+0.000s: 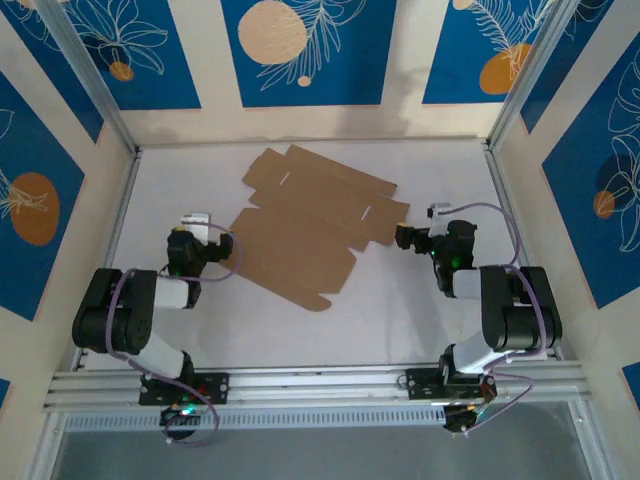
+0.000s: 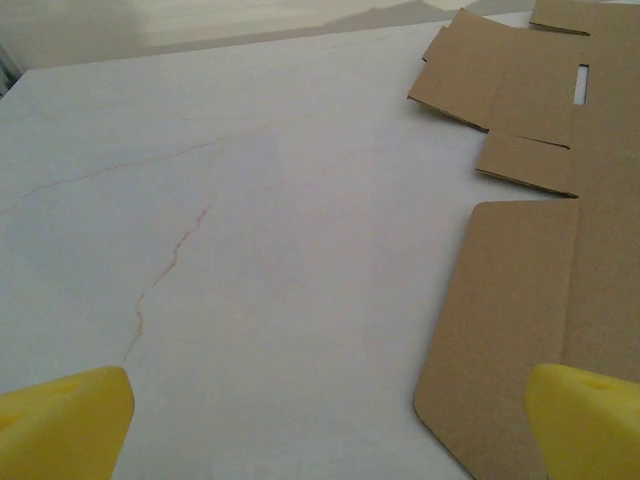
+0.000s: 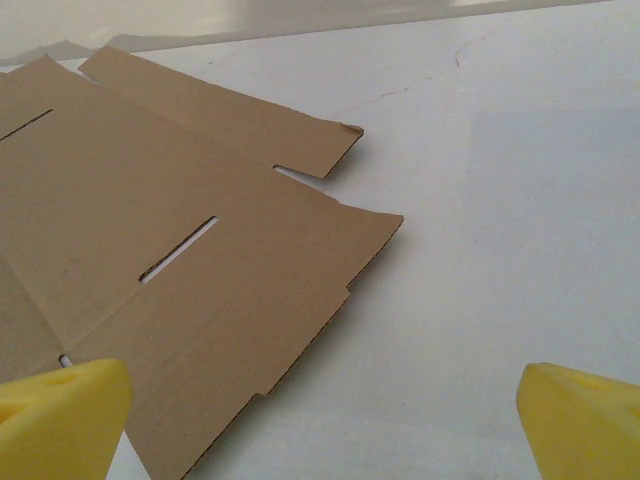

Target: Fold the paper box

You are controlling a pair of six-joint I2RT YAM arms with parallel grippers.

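From above, the paper box [image 1: 310, 225] is lying flat and unfolded on the table [image 1: 180, 330]. The left pincer [image 1: 226, 251] and the right pincer [image 1: 399, 237] are flanking it, both gaping empty.

At the left wrist, the rounded flap [image 2: 510, 340] is lying just inside one yellow fingertip [image 2: 590, 425]; sliding under its edge looks best.

At the right wrist, the slotted panel [image 3: 180, 250] is lying to the left, good for pinning down.

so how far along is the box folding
Nothing is done yet: the paper box lies flat and unfolded on the table. In hand: the left gripper and right gripper sit open at its opposite edges, gripping nothing. Every fold is left.
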